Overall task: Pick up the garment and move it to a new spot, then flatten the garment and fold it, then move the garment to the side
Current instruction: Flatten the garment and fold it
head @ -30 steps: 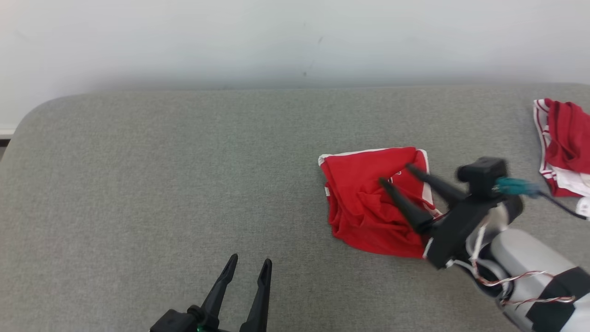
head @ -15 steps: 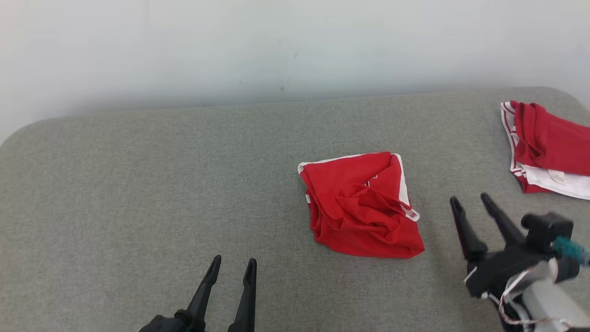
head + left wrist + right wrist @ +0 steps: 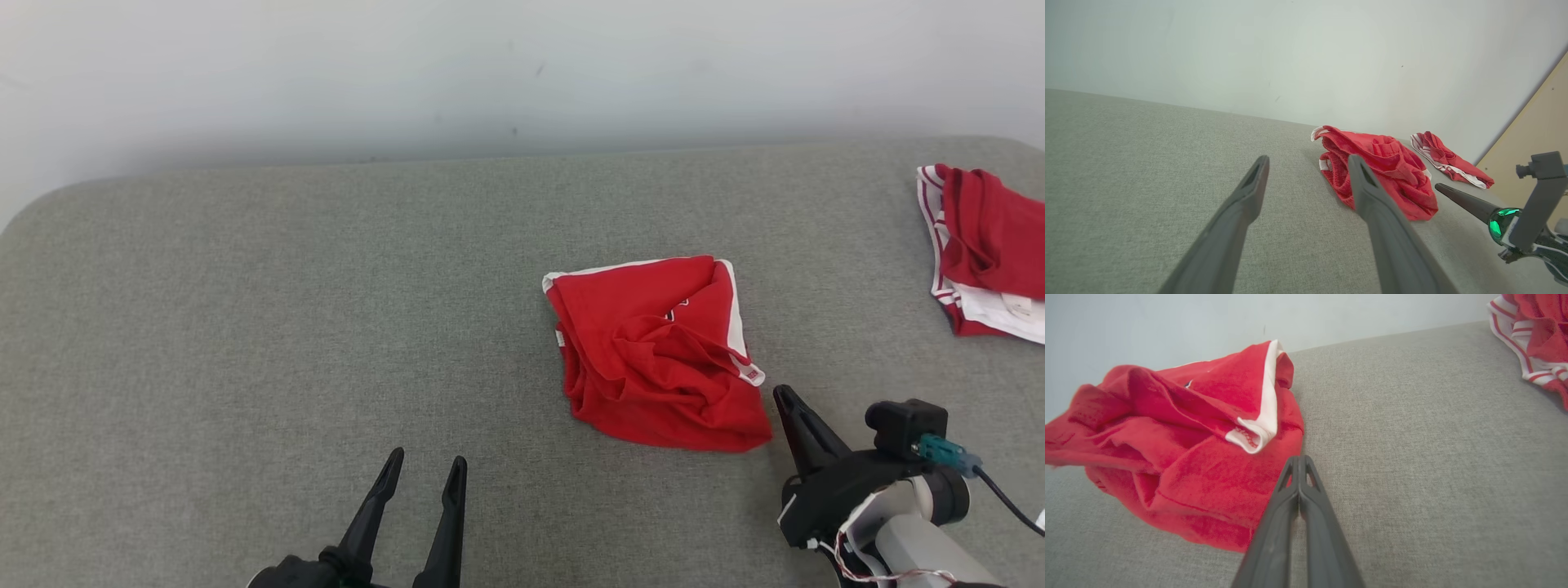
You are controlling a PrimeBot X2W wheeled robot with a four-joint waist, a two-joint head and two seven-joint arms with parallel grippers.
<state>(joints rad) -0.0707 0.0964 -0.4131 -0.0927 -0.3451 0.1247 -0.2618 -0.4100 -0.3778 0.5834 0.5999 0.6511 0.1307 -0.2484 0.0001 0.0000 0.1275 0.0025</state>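
The right fingers (image 3: 1284, 526) were pressed together, empty, tips just beside the crumpled red garment (image 3: 1180, 473); the left fingers (image 3: 1241, 208), spread wide, held nothing, well clear of it.

Nothing is legible. The crumpled red fabric garment with white trim (image 3: 653, 359) bears a small white tab (image 3: 753, 376) with red marks, just ahead of the right gripper (image 3: 782, 394), too small to read. The red-and-white striped cloth heap (image 3: 992, 237), well to that gripper's right, carries a white tag (image 3: 1018, 306), likewise unreadable.
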